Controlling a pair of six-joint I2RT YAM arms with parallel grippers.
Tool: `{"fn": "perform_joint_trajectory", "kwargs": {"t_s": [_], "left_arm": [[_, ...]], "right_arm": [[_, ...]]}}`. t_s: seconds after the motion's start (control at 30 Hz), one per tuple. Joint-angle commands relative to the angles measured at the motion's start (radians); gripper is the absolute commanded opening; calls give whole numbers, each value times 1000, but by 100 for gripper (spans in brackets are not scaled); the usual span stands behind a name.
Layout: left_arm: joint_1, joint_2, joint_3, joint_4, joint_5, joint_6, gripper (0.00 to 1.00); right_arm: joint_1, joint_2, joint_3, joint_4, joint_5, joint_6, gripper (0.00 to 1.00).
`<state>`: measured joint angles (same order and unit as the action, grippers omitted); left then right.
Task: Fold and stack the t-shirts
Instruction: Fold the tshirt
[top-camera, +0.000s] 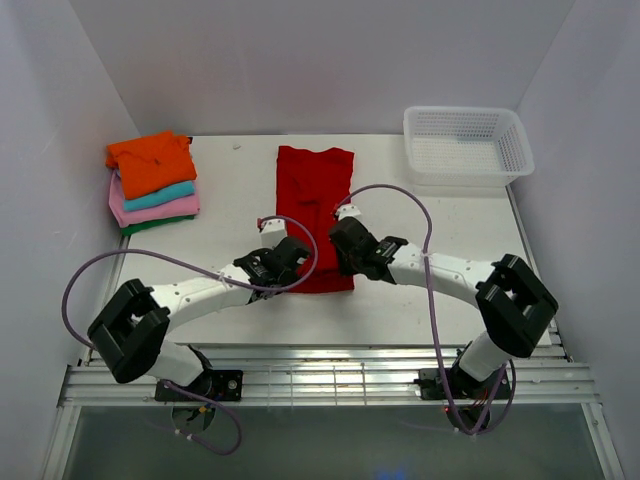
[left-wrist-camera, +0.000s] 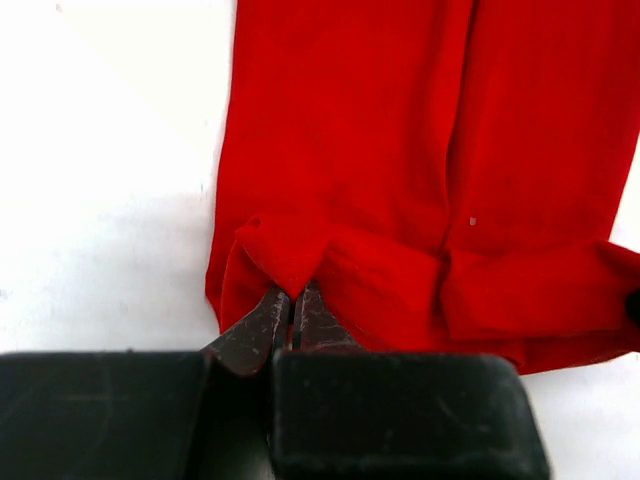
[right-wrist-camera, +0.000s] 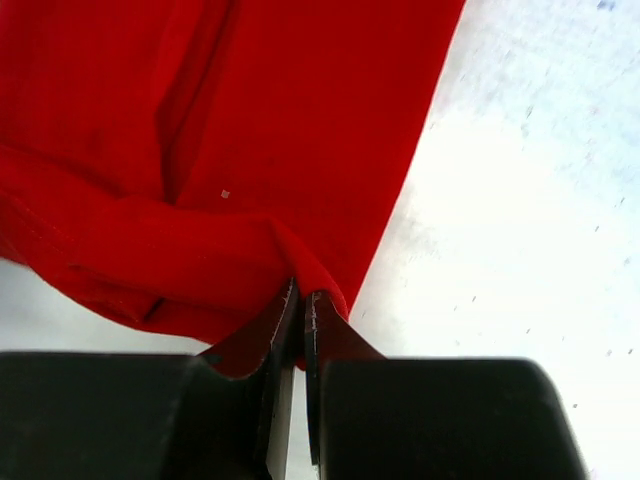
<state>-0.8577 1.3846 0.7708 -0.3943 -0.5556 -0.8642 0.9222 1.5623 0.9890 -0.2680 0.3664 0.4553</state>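
Observation:
The red t-shirt (top-camera: 314, 195) lies as a long folded strip on the middle of the table, collar end far. My left gripper (top-camera: 290, 250) is shut on its near left corner (left-wrist-camera: 285, 255); the fingers (left-wrist-camera: 262, 325) pinch a lifted fold. My right gripper (top-camera: 343, 243) is shut on the near right corner (right-wrist-camera: 300, 255), cloth bunched at its fingertips (right-wrist-camera: 325, 320). The near hem is raised and rumpled between both grippers. A stack of folded t-shirts (top-camera: 152, 182) sits at far left: orange on top, then teal, pink, dark green.
A white plastic mesh basket (top-camera: 467, 146) stands at the far right corner. White walls close in the table at left, back and right. Purple cables loop over both arms.

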Motion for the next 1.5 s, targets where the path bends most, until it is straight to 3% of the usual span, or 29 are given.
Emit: {"fn": "perform_joint_trajectory", "kwargs": {"t_s": [0.0,0.6,1.1,1.2,1.23,1.27,1.37,1.47], "left_arm": [[48,60,70,100,42,102,0],[246,277,324,152,129,266,0],[302,456,418,250,191,352,0],[304,462,456,261,140,370,40],[304,449,467,262,119,373,66],[304,436,475,265,90,375,75],[304,354,489,284,-39,383,94],[304,254,458,310,-75,389,97]], "right_arm": [[-54,54,94,24,-14,-89,8],[-207,320,415,16,-110,-236,8],[-281,484,557,15,-138,-282,9],[-295,505,608,26,-100,-300,30],[-302,505,622,26,-72,-308,34],[-306,499,632,27,-52,-316,41],[-306,432,631,39,43,-355,47],[-307,303,525,107,59,-385,48]]}}
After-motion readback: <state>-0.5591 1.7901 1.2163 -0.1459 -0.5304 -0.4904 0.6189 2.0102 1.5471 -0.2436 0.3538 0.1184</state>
